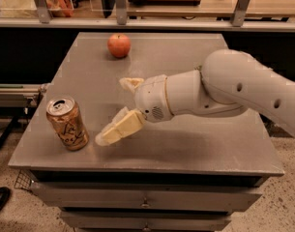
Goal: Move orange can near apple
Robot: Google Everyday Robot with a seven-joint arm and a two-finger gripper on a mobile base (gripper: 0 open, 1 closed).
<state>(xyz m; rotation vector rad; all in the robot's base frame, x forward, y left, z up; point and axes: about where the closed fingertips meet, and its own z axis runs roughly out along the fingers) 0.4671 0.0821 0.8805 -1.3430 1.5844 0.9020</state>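
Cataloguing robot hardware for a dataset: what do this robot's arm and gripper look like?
The arm is a smooth, white, rounded shell with a few small dark round holes and no visible cables. Its wrist carries a small dotted grille. The gripper, open beside the tan-orange aluminium can, has two flat cream-yellow fingers.

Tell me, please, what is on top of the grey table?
The orange can stands upright at the front left, the apple at the back. The open gripper is beside the can, not touching it. The arm covers the right of the table, so anything there is hidden.
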